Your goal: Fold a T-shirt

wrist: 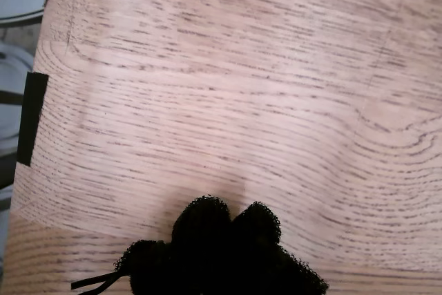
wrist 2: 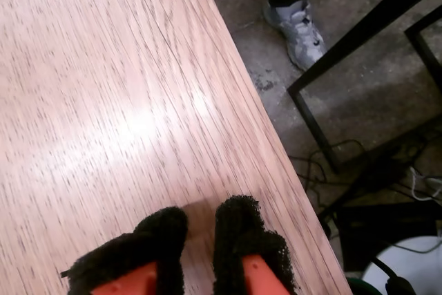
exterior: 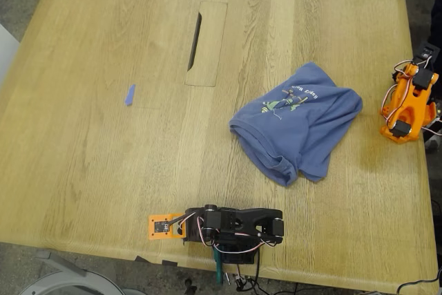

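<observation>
Slate-blue T-shirt (exterior: 298,124): one; blue scrap (exterior: 130,94): one; arms: two.

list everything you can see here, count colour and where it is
T-shirt: one, slate blue with a small yellow-green print, crumpled on the table, toward the exterior view's right
scrap: one, small, blue, on the table toward the exterior view's left, apart from the T-shirt
table: one, light wood, with a rectangular cutout panel near its middle
shoe: one, grey and white, a person's, on the floor past the table edge in the second wrist view
black arm: one, folded at the exterior view's bottom edge
orange arm: one, folded at the exterior view's right edge
my first end effector: black padded tips close together, over bare wood
my second end effector: orange with black padded tips, narrow gap, near the table edge
</observation>
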Robot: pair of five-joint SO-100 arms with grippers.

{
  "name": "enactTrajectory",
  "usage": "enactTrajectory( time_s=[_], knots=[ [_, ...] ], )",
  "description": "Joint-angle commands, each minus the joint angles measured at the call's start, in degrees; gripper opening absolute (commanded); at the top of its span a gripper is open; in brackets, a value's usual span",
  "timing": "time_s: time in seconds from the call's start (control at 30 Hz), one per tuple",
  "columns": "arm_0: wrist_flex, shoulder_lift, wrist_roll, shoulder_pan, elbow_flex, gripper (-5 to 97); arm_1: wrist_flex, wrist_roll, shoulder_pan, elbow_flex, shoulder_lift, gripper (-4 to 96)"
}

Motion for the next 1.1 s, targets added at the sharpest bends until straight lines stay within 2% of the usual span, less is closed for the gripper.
enactTrajectory(
  time_s=[0.0, 0.37, 1.07],
  knots=[
    [1.23, 6.15, 1.14, 0.09, -0.97, 0, 1.76, -0.88, 1.05, 3.78, 0.53, 8.1],
    [1.23, 6.15, 0.53, 0.44, -0.97, 0, 5.36, -5.45, 1.67, 3.78, 0.53, 5.7],
    [1.23, 6.15, 0.26, 0.53, -0.97, 0, 5.36, -5.45, -0.35, 3.78, 0.53, 6.1]
  ],
)
